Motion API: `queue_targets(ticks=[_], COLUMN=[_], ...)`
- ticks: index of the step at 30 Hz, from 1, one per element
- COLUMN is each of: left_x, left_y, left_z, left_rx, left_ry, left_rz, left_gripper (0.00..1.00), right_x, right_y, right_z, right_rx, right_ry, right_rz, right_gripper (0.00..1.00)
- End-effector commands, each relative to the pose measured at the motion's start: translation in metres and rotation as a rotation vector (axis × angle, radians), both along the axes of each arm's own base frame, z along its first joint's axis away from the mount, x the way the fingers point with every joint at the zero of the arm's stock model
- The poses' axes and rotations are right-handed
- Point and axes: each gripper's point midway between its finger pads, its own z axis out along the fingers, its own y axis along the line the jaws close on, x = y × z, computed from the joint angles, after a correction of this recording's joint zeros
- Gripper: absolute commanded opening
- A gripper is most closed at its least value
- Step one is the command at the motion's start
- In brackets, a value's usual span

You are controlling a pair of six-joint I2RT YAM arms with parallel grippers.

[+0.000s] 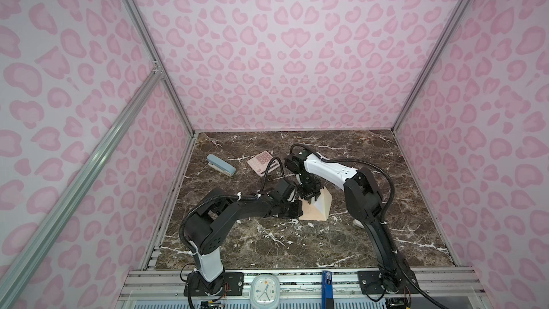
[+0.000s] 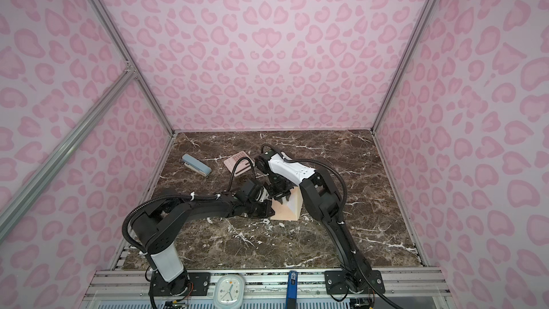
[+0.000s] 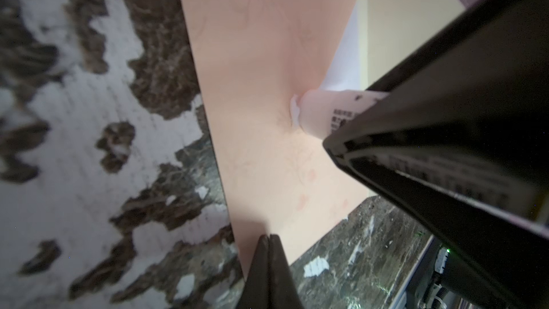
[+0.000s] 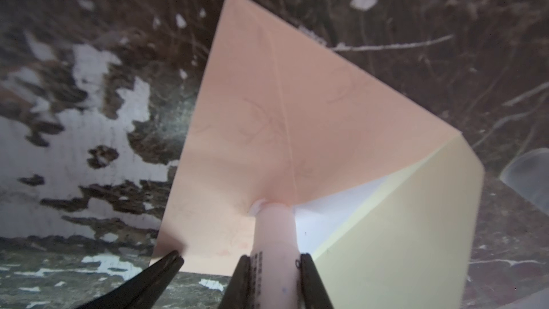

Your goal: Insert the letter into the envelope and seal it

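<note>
Noting the envelope (image 1: 309,214) lying just right of the middle of the marble table (image 1: 297,242) in both top views, peach face up, its cream-lined flap (image 1: 324,205) standing raised along the 3 o'clock side. Spotting the letter (image 4: 319,214) as a white sliver inside the mouth, tucked under the lifted flap. Finding the left gripper (image 3: 269,237) reaching in low from 9 o'clock, fingers pressed together with no gap, tips bearing on the envelope's edge near a corner; unable to tell whether pinching the paper or only pinning it down. Finding the right gripper (image 4: 274,261) reaching down from 12 o'clock, fingers clamped on either side of a pale pink glue stick (image 4: 274,227), the stick's white tip touching the peach face just beside the opening, paper puckering around the contact. Logging a pink calculator (image 1: 261,163) at 11 o'clock from the envelope and a blue-grey stapler (image 1: 221,165) at 10 o'clock, both well apart from it. Seeing a small white clock (image 1: 265,291) on the front rail at 6 o'clock.
</note>
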Motion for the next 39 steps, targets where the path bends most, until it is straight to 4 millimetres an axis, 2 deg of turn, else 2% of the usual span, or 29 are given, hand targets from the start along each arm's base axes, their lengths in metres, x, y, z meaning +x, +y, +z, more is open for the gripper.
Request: queue_targets(ticks=[1,13,21,22,23,31,39], left_x=[-0.002,-0.003,-0.003,-0.003,-0.003,-0.003,-0.001], left_y=[0.016,0.017,0.017,0.017,0.016,0.016,0.012], left_z=[-0.015,-0.016,-0.017,-0.017,-0.017,-0.017,-0.011], left_rx=[0.088,0.089,0.089,0.089,0.089,0.088,0.069], left_ry=[0.008,0.013,0.015,0.015,0.014,0.016,0.007], left_rz=[0.021,0.022,0.020,0.021,0.021,0.019,0.017], left_gripper=[0.04,0.04,0.04,0.04,0.04,0.04,0.04], right_x=[0.007,0.009,0.012,0.014,0.015,0.018,0.029], right_y=[-0.010,-0.022,-0.022,-0.021,-0.021,-0.028,-0.026], right_z=[-0.008,0.001,0.009,0.021,0.024,0.034,0.060], right_rx=[-0.059,-0.106,-0.089,-0.067,-0.057,-0.048,0.147], right_ry=[-0.028,-0.056,-0.075,-0.098,-0.103,-0.119,-0.168], right_rz=[0.020,0.031,0.019,0.011,0.007,-0.009,-0.123], right_gripper=[0.00,0.00,0.00,0.00,0.00,0.00,0.00])
